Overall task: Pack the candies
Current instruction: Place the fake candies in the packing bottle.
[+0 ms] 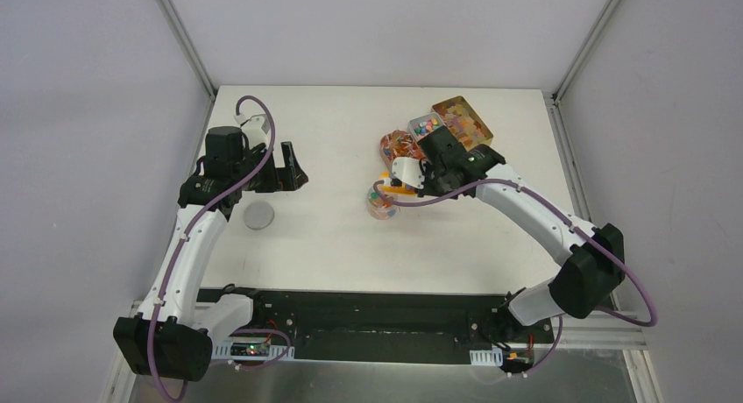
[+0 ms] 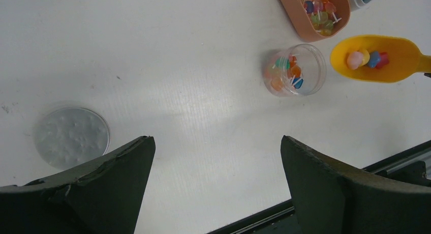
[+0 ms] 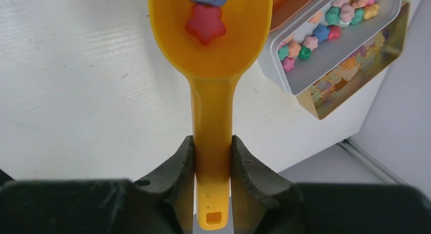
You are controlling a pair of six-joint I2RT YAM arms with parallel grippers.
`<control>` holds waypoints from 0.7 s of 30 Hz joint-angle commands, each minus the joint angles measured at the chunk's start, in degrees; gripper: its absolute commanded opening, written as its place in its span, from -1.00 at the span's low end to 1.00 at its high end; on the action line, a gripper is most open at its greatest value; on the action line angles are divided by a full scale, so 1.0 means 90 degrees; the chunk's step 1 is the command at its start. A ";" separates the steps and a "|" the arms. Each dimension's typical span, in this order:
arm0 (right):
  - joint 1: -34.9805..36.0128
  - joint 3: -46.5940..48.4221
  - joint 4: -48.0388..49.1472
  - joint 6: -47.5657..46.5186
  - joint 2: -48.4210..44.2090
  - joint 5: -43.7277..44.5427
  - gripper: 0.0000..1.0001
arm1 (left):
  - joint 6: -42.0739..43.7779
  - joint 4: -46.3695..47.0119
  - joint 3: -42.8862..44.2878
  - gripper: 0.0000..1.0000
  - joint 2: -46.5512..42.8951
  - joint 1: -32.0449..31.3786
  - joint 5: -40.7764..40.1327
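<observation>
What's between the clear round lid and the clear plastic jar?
Bare white table between clear round lid and clear plastic jar; left wrist view shows it.

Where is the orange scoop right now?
In the top view the orange scoop is over the table, right of centre: handle clamped in the right gripper, bowl carrying a few candies, close beside the small clear jar.

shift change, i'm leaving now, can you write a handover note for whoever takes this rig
Left gripper: jaws open, empty, near the loose lid.
Right gripper: jaws shut on the scoop handle; a few candies in its bowl, beside the jar.
Done: jar partly filled.
To do: tip this load in, scoop more from the white tin if needed, put the lid on.
</observation>
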 commanded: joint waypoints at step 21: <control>0.1247 0.0514 -0.0163 -0.1121 0.0566 0.3373 -1.00 | 0.0131 0.0095 -0.0008 0.98 -0.0181 0.0059 -0.0035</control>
